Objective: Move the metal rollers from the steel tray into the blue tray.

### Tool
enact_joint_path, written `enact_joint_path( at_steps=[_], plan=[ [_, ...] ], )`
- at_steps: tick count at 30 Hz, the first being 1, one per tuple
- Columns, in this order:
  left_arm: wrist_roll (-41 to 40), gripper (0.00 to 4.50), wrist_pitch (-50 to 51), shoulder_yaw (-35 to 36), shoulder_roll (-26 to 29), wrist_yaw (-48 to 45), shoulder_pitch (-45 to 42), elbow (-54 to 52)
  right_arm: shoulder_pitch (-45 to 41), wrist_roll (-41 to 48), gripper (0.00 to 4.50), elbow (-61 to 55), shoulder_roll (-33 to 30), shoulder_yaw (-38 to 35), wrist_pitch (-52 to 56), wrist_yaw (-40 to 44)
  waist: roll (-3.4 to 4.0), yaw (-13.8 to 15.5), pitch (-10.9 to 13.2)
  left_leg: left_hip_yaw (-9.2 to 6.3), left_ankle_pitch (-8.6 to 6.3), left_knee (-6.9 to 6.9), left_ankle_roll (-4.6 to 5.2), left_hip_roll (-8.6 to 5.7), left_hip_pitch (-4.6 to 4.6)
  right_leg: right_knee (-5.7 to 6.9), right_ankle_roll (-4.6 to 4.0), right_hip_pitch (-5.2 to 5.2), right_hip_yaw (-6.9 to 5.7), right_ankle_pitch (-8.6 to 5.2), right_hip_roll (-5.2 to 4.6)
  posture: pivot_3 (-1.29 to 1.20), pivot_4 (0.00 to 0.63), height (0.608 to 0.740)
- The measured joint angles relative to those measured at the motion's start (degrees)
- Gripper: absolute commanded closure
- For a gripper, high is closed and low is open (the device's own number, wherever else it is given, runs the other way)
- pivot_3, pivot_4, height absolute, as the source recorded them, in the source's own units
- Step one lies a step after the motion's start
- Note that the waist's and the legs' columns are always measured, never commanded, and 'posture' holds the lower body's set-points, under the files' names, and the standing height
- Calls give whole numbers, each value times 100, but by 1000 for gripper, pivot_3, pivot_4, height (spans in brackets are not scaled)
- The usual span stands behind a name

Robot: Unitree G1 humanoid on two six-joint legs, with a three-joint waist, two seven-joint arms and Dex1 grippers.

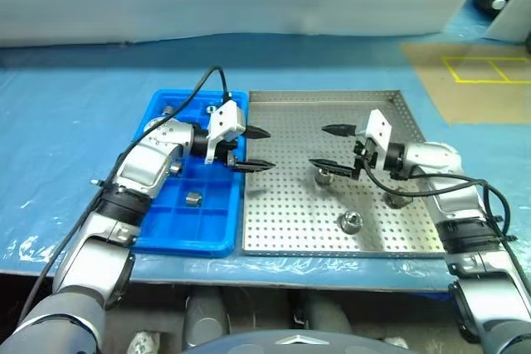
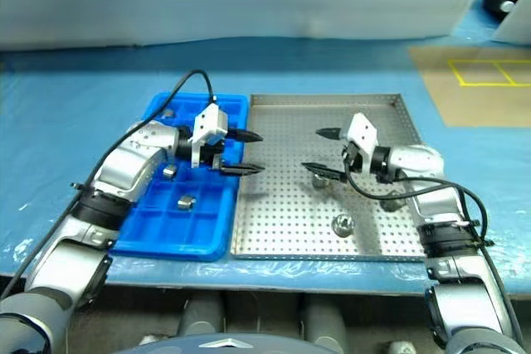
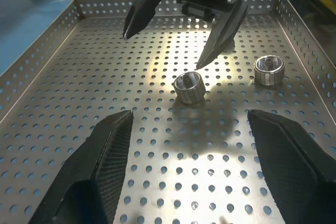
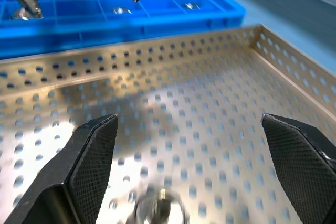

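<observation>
Nearest, a knurled silver metal roller point(image 1: 349, 221) lies on the steel tray point(image 1: 282, 213), a square sheet of dull perforated metal with low rims; two more rollers point(image 1: 323, 176) sit further in, near the right gripper point(image 1: 330, 147), whose tapered black fingers stand spread and empty; beside it the glossy blue tray point(image 1: 178, 234) of square compartments holds several rollers point(image 1: 193, 198); the left gripper point(image 1: 256, 149) hovers over its inner edge, fingers apart, holding nothing.

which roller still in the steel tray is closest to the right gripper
The roller just below the right gripper's lower fingertip. The others lie nearer the steel tray's front rim, or under the arm.
</observation>
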Motion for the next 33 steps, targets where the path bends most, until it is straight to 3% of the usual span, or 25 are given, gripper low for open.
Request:
enact_joint_path(
  at_steps=[5, 12, 19, 33],
  plan=[
    [188, 805, -339, -139, -287, -297, -48, 469, 621, 139, 0, -698, -93, -172, 299, -291, 0, -211, 0, 7, -4, 7, 8, 0, 9, -2, 10, 3, 16, 6, 2, -244, 150, 740],
    [310, 805, -492, -151, -348, -459, -67, 619, 616, 133, 0, -626, 180, -36, 334, -550, 0, -311, 0, 13, -12, 28, 21, -10, 9, -1, 21, 7, 28, 14, -1, -230, 150, 740],
    [371, 805, -476, -99, -173, -430, 32, 464, 164, -221, 0, 406, 503, 473, -105, -480, 0, -302, 0, 14, -18, 27, 32, -12, 2, -10, 20, 7, 26, 15, -2, -165, 150, 740],
    [350, 805, -154, 2, 118, -205, 445, -246, -506, -620, 0, 2277, 760, 691, -931, -264, 0, -267, 0, 15, -23, 28, 40, -11, 1, -13, 19, 7, 23, 15, -3, -105, 150, 740]
  ],
)
